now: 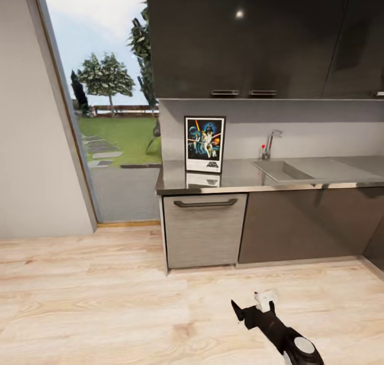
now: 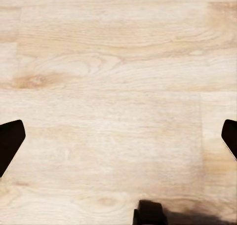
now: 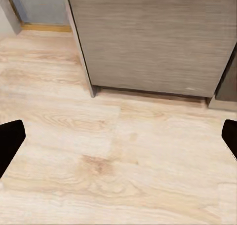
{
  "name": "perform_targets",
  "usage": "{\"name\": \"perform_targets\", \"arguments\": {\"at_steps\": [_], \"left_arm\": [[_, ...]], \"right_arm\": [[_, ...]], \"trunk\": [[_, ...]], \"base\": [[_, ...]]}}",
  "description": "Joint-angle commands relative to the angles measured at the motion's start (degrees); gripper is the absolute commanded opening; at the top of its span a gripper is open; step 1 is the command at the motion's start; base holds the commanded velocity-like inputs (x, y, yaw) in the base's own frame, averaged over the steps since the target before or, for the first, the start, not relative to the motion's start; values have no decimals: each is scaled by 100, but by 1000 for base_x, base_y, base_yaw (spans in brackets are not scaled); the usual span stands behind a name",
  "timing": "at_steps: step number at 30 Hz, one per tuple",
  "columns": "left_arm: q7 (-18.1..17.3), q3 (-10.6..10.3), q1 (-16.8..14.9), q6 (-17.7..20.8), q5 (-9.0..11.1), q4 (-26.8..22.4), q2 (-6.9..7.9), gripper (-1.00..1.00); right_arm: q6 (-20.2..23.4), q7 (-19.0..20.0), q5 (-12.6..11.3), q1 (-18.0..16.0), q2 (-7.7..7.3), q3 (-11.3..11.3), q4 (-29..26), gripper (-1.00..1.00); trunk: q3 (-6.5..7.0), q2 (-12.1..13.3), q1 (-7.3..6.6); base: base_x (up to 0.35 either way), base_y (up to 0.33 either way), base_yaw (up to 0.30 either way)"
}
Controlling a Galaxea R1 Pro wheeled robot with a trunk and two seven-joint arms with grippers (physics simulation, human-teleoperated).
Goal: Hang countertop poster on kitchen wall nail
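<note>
The poster (image 1: 205, 144) stands upright at the left end of the kitchen countertop (image 1: 240, 178), leaning on the pale backsplash, and its reflection shows in the glossy slab. My right gripper (image 1: 252, 305) hangs low over the wooden floor, well in front of the cabinets and below the poster. In the right wrist view, the right gripper (image 3: 118, 146) is open, with dark fingertips (image 3: 10, 138) at both edges and a grey cabinet front ahead. The left gripper (image 2: 118, 146) is open over bare floor. The wall nails are out of view.
A grey drawer front with a dark handle (image 1: 205, 202) sits under the poster. The sink (image 1: 290, 169) and tap (image 1: 269, 141) lie to its right. Dark upper cabinets (image 1: 245, 40) hang overhead. A tall window (image 1: 106, 104) opens to a garden at left. Light wood floor (image 1: 106, 301) spreads in front.
</note>
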Motion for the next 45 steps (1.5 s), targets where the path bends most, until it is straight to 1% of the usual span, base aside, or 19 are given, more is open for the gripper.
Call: {"name": "perform_targets", "arguments": {"at_steps": [1, 2, 3, 5, 6, 8, 11, 14, 15, 18, 19, 20, 22, 28, 32, 36, 39, 42, 45], "left_arm": [[-3, 7, 2, -9, 2, -7, 3, 100], [-3, 7, 2, -9, 3, -7, 6, 100], [-3, 8, 2, -9, 5, -8, 10, 100], [-3, 9, 2, -9, 6, -8, 13, 100], [-3, 9, 2, -9, 6, -8, 15, 100], [-3, 10, 2, -9, 7, -8, 16, 100], [-3, 10, 2, -9, 7, -8, 24, 100], [-3, 10, 2, -9, 7, -8, 25, 100], [-3, 10, 2, -9, 8, -11, 26, 100], [-3, 10, 2, -9, 8, -14, 28, 100], [-3, 13, 2, -9, 8, -15, 32, 100], [-3, 18, 2, -9, 8, -17, 33, 100], [-5, 106, 2, -9, 11, -25, 61, 100], [-65, 363, 2, -9, 15, -33, 141, 100], [-123, 414, 2, -9, 16, -34, 153, 100], [-144, 474, 2, -9, 16, -114, 161, 100], [-167, 577, 2, -9, 16, -186, 165, 100], [-290, 710, 2, -9, 16, -220, 167, 100], [-349, 759, 2, -9, 16, -230, 167, 100]], "right_arm": [[249, 117, 19, -10, -1, 1, -258, 100], [458, 201, 14, -21, 0, -2, -484, 100], [843, 350, -12, -62, 1, -4, -903, 100], [1164, 500, -55, -156, -1, -4, -1239, 100], [1451, 677, -102, -309, -5, -5, -1468, 100], [1754, 918, -141, -527, -18, -11, -1614, 100], [2647, 1723, -184, -1246, -48, -50, -1789, 100], [3135, 2097, -188, -1705, -60, -68, -1828, 100], [3427, 2254, -192, -2002, -77, -102, -1840, 100], [3818, 2408, -199, -2413, -117, -186, -1844, 100], [4147, 2590, -202, -2775, -140, -247, -1842, 100], [4239, 2667, -203, -2890, -145, -260, -1840, 100], [4537, 3002, -200, -3326, -164, -290, -1738, 100], [4763, 3464, -198, -4039, -191, -307, -1133, 100], [4789, 3643, -196, -4213, -210, -314, -908, 100], [4781, 3767, -202, -4276, -338, -313, -799, 100], [4742, 4129, -204, -4294, -480, -319, -575, 100], [4402, 4812, -209, -4319, -822, -325, -95, 100], [4139, 5210, -211, -4373, -977, -325, 250, 100]], "trunk": [[-6, -3, 4], [-6, -3, 4], [-6, -3, 4], [-6, -3, 4], [-6, -3, 4], [-6, -3, 4], [-6, -3, 4], [-6, -3, 4], [-6, -3, 4], [-6, -3, 4], [-6, -3, 4], [-6, -3, 4], [-6, -3, 4], [-6, -3, 4], [-6, -3, 4], [-6, -3, 4], [-6, -3, 4], [-6, -3, 4], [-6, -3, 4]], "base": [[333, -1, 0], [333, -1, 0], [333, -1, 0], [333, 0, 0], [333, 0, 0], [333, 0, 0], [333, 0, 0], [333, 0, 0], [333, 0, 0], [333, 0, 0], [333, 0, 0], [333, 0, 0], [333, 0, 0], [332, -24, 0], [328, -93, 0], [316, -133, 0], [308, -144, 0], [296, -164, 0], [285, -187, 0]]}}
